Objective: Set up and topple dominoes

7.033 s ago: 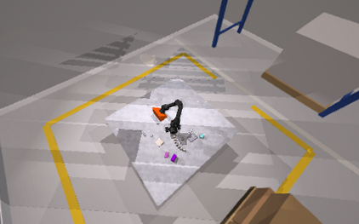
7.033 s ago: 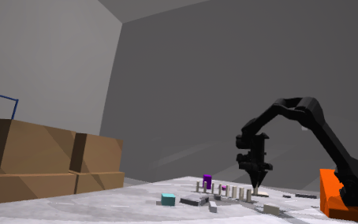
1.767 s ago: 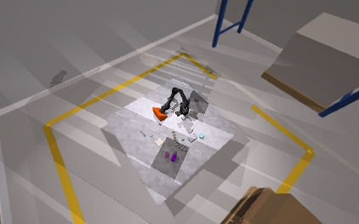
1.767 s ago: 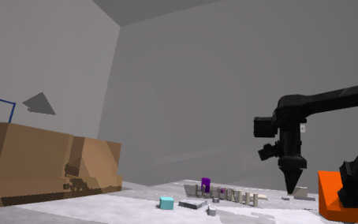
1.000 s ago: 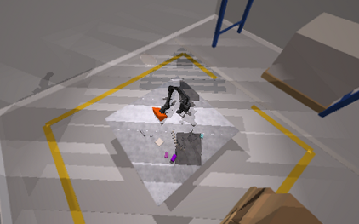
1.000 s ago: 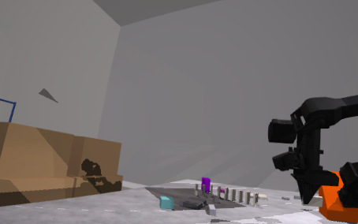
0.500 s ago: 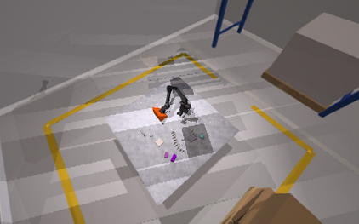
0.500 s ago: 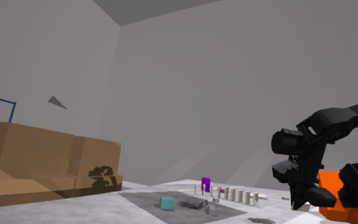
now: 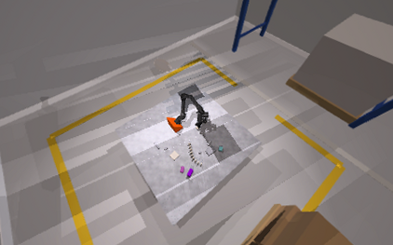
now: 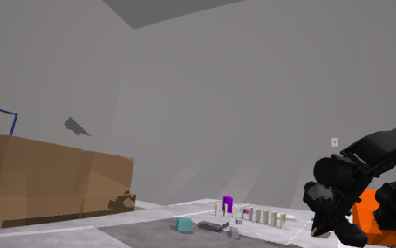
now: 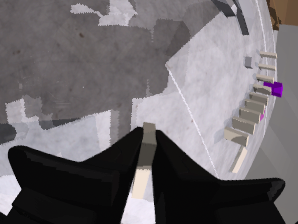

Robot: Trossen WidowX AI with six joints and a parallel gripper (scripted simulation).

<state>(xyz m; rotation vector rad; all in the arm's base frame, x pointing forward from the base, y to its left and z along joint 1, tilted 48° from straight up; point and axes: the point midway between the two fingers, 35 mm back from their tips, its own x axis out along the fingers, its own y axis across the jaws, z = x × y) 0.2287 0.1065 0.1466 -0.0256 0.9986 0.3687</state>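
The row of cream dominoes (image 9: pixel 191 154) (image 10: pixel 258 215) (image 11: pixel 255 107) stands upright in a gentle curve. My gripper (image 9: pixel 199 127) (image 10: pixel 320 230) (image 11: pixel 147 134) is shut on a cream domino (image 10: pixel 322 235) (image 11: pixel 148 145), which sticks out from between the fingertips. In the wrist view its long side runs up and down the picture. The gripper is off to one side of the row's near end, apart from it. In the exterior view the fingers are tilted and partly hide the domino. The height of the domino above the table is hard to tell.
A purple block (image 9: pixel 189 172) (image 10: pixel 228 204) (image 11: pixel 275 89) and a magenta piece (image 9: pixel 182 169) are near the row's far end. A flat cream block (image 9: pixel 174 155) lies beside the row. A teal block (image 9: pixel 220 148) (image 10: pixel 184 224) and a dark grey piece (image 10: pixel 214 225) lie opposite. An orange object (image 9: pixel 174 124) (image 10: pixel 371 218) is near the arm.
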